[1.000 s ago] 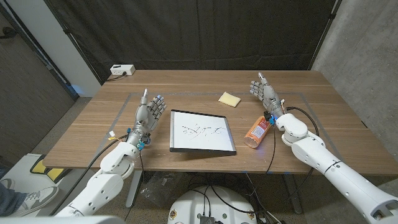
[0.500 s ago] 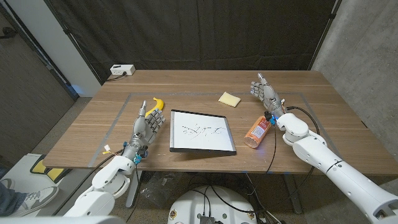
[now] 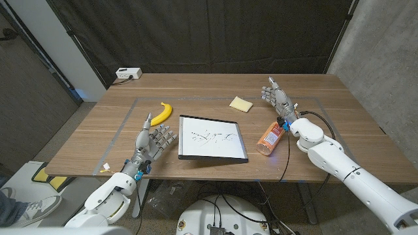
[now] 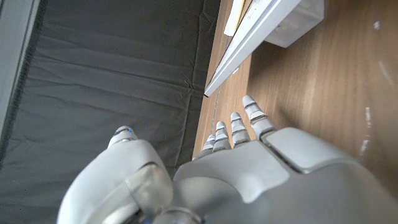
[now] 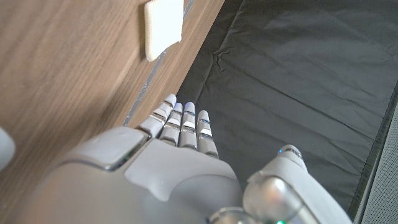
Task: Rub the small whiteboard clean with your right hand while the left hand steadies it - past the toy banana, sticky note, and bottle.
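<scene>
Head view puts the small whiteboard (image 3: 212, 138) propped at a tilt at the table's (image 3: 339, 98) middle, scribbles on it, untouched. My left hand (image 3: 154, 141) hangs just beside its left edge, fingers spread, holding nothing. My right hand (image 3: 277, 95) stands well off to the right, fingers apart and empty, the bottle (image 3: 270, 136) lying near its wrist. Toy banana (image 3: 160, 112) and sticky note (image 3: 241, 103) lie beyond the board.

Both arms: glossy white rounded shells, bulbous joint housings. Left hand (image 3: 154, 140) and right hand (image 3: 277, 95): grey metallic segmented fingers, pale fingertips, white smooth back plates. Small blue fittings at wrists. Thin black cable along right forearm; black cable under left forearm.
</scene>
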Available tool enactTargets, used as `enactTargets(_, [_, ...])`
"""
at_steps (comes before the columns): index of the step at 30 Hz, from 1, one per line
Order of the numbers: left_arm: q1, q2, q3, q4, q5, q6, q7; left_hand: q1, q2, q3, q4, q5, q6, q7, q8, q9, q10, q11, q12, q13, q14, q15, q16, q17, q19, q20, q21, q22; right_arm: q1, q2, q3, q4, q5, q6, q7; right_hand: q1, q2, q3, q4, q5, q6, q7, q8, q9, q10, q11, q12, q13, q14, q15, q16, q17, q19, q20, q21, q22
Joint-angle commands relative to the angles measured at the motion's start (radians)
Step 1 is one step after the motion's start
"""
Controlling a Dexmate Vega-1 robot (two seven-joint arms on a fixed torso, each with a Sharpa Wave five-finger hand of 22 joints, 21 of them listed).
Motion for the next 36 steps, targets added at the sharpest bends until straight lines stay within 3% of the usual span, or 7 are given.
enactTargets(1, [0.108, 0.013, -0.109, -0.115, -0.132, 0.132, 0.07, 0.035, 0.004, 0.01, -0.019, -0.015, 0.029, 0.058, 0.015, 0.002, 0.021, 0.015, 0.008, 0.004, 0.025, 0.007, 0.005, 0.002, 0.051, 0.019, 0.011, 0.001, 0.002, -0.011, -0.008, -0.021, -0.025, -0.021, -0.021, 0.012, -0.001, 0.005, -0.006, -0.003, 0.008, -0.007, 0.005, 0.005, 0.009, -0.002, 0.006, 0.004, 0.007, 0.0, 0.007, 0.003, 0.007, 0.004, 0.004, 0.001])
enactTargets(7, [0.083, 0.014, -0.11, -0.111, -0.146, 0.185, 0.083, 0.065, 0.002, 0.016, -0.037, -0.021, 0.058, 0.08, 0.023, 0.002, 0.04, 0.028, 0.012, 0.003, 0.041, 0.014, 0.003, 0.001, 0.071, 0.023, 0.009, 0.0, 0.001, -0.009, -0.009, -0.025, -0.034, -0.04, -0.041, 0.014, 0.0, 0.006, -0.007, -0.004, 0.007, -0.012, 0.005, 0.005, 0.008, -0.003, 0.005, 0.004, 0.008, -0.001, 0.007, 0.003, 0.007, 0.005, 0.004, 0.001])
enactTargets(13, [0.086, 0.005, -0.123, -0.128, -0.133, 0.203, 0.106, 0.078, 0.003, 0.02, -0.044, -0.022, 0.063, 0.086, 0.023, 0.002, 0.04, 0.027, 0.01, 0.003, 0.044, 0.017, 0.001, 0.001, 0.071, 0.016, 0.005, 0.0, 0.008, -0.004, -0.012, -0.014, -0.033, -0.046, -0.039, 0.016, 0.001, 0.006, -0.008, -0.005, 0.006, -0.015, 0.004, 0.005, 0.009, -0.004, 0.005, 0.004, 0.01, 0.0, 0.007, 0.003, 0.007, 0.006, 0.003, 0.001])
enactTargets(27, [0.088, 0.001, -0.157, -0.161, -0.135, 0.272, 0.158, 0.102, 0.012, 0.03, -0.056, -0.025, 0.057, 0.089, 0.017, 0.003, 0.027, 0.027, 0.002, 0.003, 0.036, 0.014, -0.006, 0.002, 0.06, 0.01, -0.007, 0.0, 0.02, 0.009, -0.022, 0.002, -0.036, -0.051, -0.043, 0.018, 0.002, 0.006, -0.01, -0.007, 0.004, -0.015, 0.003, 0.005, 0.01, -0.004, 0.004, 0.005, 0.011, 0.0, 0.007, 0.003, 0.008, 0.01, 0.003, 0.002])
enactTargets(32, [0.075, -0.005, -0.146, -0.151, -0.138, 0.28, 0.14, 0.11, 0.017, 0.033, -0.059, -0.027, 0.068, 0.079, 0.02, 0.003, 0.036, 0.01, 0.004, 0.004, 0.031, 0.011, -0.009, 0.003, 0.057, 0.011, -0.011, 0.001, 0.014, 0.008, -0.017, -0.004, -0.035, -0.05, -0.05, 0.019, 0.003, 0.006, -0.011, -0.007, 0.004, -0.016, 0.002, 0.005, 0.011, -0.005, 0.004, 0.005, 0.01, 0.001, 0.006, 0.003, 0.009, 0.011, 0.003, 0.002])
enactTargets(36, [0.064, -0.006, -0.137, -0.141, -0.15, 0.293, 0.137, 0.134, 0.061, 0.058, -0.062, -0.031, 0.081, 0.072, 0.022, 0.003, 0.048, 0.003, 0.007, 0.004, 0.029, 0.006, -0.01, 0.005, 0.054, 0.014, -0.017, 0.003, 0.01, 0.006, -0.016, -0.007, -0.032, -0.051, -0.049, 0.02, 0.003, 0.006, -0.011, -0.008, 0.004, -0.016, 0.002, 0.005, 0.012, -0.005, 0.004, 0.005, 0.012, 0.001, 0.007, 0.003, 0.009, 0.011, 0.003, 0.002])
